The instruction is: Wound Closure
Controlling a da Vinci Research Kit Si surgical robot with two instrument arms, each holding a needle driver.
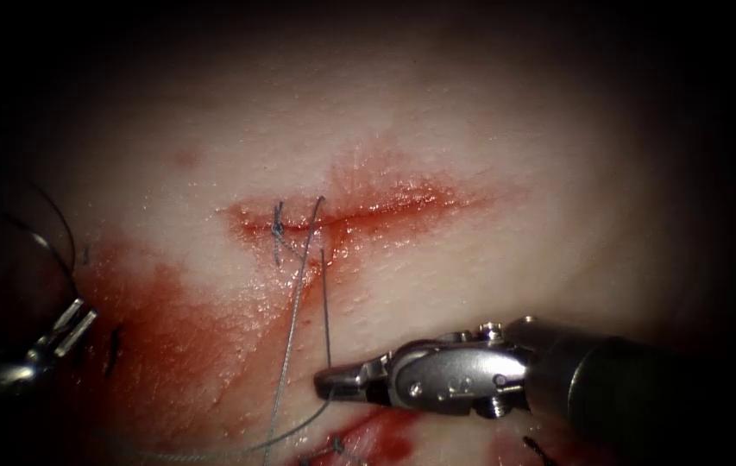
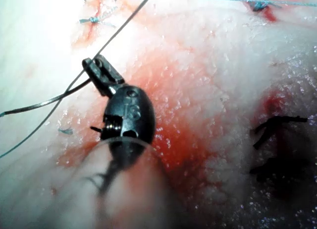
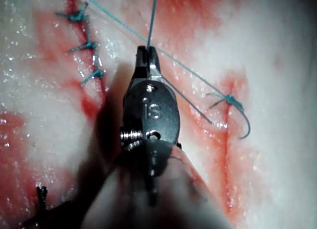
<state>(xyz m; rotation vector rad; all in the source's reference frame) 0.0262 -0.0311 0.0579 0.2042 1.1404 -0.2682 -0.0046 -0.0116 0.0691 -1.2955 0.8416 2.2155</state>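
The thread [image 1: 326, 302] was held in the closed jaws of the right tool [image 1: 326, 380] below the cut [image 1: 359, 216], apparently to keep the strand taut from the knotted stitch [image 1: 279, 229]. The needle [image 1: 53, 229], clear of the tissue [image 1: 488, 129], was clamped at far left by the left tool [image 1: 74, 324], seemingly parked aside.

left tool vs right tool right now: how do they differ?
The left tool grips the needle near one end, not in the tissue; the right tool grips thread. The left tool sits far left of the cut; the right tool sits below it, nearer the knot. Both have jaws shut.
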